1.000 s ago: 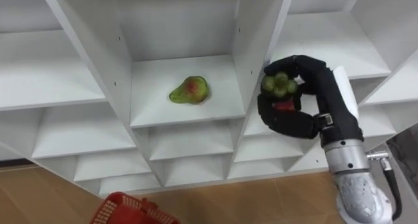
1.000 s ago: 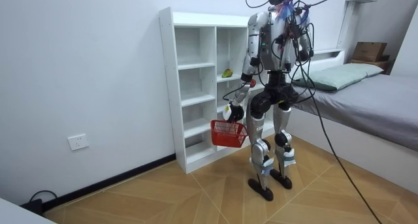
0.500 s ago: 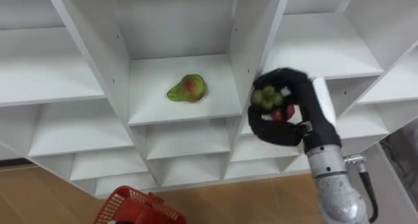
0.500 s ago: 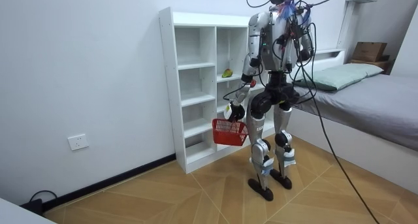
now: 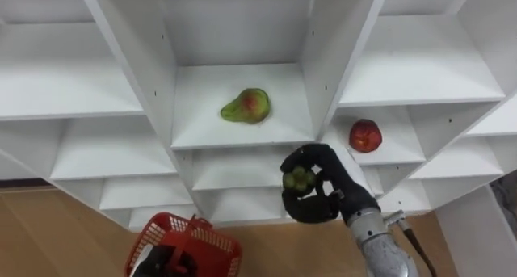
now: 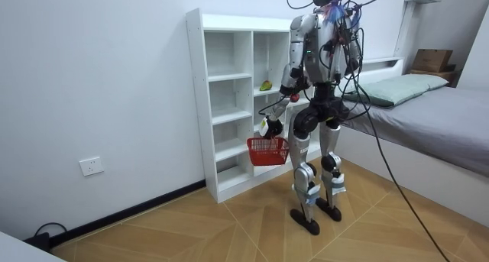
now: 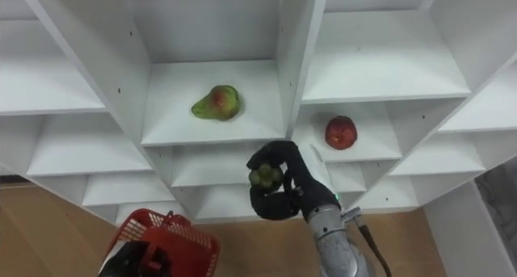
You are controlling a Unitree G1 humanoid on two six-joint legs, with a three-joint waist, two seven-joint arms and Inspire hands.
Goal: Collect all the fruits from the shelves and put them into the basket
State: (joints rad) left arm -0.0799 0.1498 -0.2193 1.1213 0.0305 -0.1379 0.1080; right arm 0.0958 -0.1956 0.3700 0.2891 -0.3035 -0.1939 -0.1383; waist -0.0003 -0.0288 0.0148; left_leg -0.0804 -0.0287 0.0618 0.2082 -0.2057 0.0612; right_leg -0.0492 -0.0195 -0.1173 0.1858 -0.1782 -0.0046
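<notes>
Fingers [image 5: 312, 155] of the right hand [image 5: 321, 203] were seen curled round a mangosteen, thumb closed in from below, so the fruit was gripped and mostly enclosed. The fruit was held in the air just in front of the closet [image 5: 242, 136], below the shelf level where the other fruits lay and above the floor, up and to the right of the red basket [image 5: 214, 257].

Handling, judged: the mangosteen was taken to be light, a single firm fruit with no loose berries. An enclosing grasp round the whole fruit, as seen here, was judged the safest hold; pinching a single green lobe was not advised. The skin was likely smooth and a bit slippery.

Look: rounded green lobes round a centre, on a dark fruit, visible between the dark fingers; no stem could be made out.

A pear-shaped green fruit [image 5: 247, 106] with a red blush was seen lying on the middle shelf, and a red round fruit [image 5: 364, 136] in the compartment to its right, one level lower.

The basket was carried low at the left hand [image 6: 266, 127]; its grip could not be told.
</notes>
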